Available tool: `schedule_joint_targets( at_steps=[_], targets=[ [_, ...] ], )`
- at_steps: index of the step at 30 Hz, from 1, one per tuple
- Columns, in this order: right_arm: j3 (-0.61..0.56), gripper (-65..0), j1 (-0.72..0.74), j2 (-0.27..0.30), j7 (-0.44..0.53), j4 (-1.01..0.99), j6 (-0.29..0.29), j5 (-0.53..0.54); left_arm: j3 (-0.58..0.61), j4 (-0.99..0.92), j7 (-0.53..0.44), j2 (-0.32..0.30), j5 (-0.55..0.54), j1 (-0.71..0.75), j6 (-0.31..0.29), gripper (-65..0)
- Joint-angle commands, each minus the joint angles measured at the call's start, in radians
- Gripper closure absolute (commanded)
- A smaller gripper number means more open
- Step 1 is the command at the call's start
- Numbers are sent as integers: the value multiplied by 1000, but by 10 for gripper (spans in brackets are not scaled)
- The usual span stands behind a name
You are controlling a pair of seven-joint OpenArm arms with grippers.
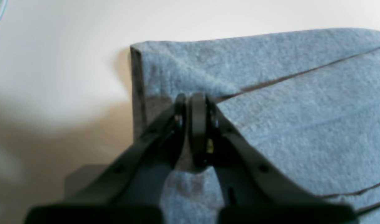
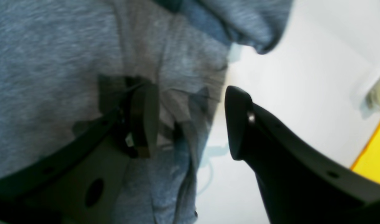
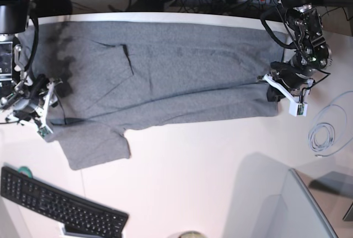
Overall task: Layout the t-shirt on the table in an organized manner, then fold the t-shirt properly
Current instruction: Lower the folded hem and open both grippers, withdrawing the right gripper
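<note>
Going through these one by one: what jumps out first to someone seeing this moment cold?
The big grey t-shirt stretched across the far half of the white table, one sleeve hanging toward the black keyboard at the near corner. An arm works each end: the left gripper is pinched shut on the shirt's folded edge, while the right gripper stands open at the opposite edge, one finger over the cloth, the other over bare table.
</note>
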Motion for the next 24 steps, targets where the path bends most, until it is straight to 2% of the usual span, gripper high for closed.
schedule_joint_targets(
  at_steps=[1,8,11,15,20,21,24],
  targets=[
    [6,-308,22,18,15,14,-30,2,-1,17,-19,-11,-13,-10,-2,0],
    [2,-308,48,6,16,-81,-39,2,-1,11,-20,-11,-13,-8,-2,0],
    [2,-308,56,5,52,-111,-39,2,2,11,-20,-11,-13,-8,-2,0],
    [-70,-306,59,5,62,-130,-44,2,0,9,-20,-11,-13,-8,-2,0],
    [-82,-305,60,5,64,-130,-45,2,-1,9,-20,-11,-13,-8,-2,0],
    [-82,-305,60,5,64,-130,-52,2,-1,9,-20,-11,-13,-8,-2,0],
    [-86,-303,60,5,64,-130,-122,2,-3,9,-20,-11,-13,-8,-2,0]
  ],
)
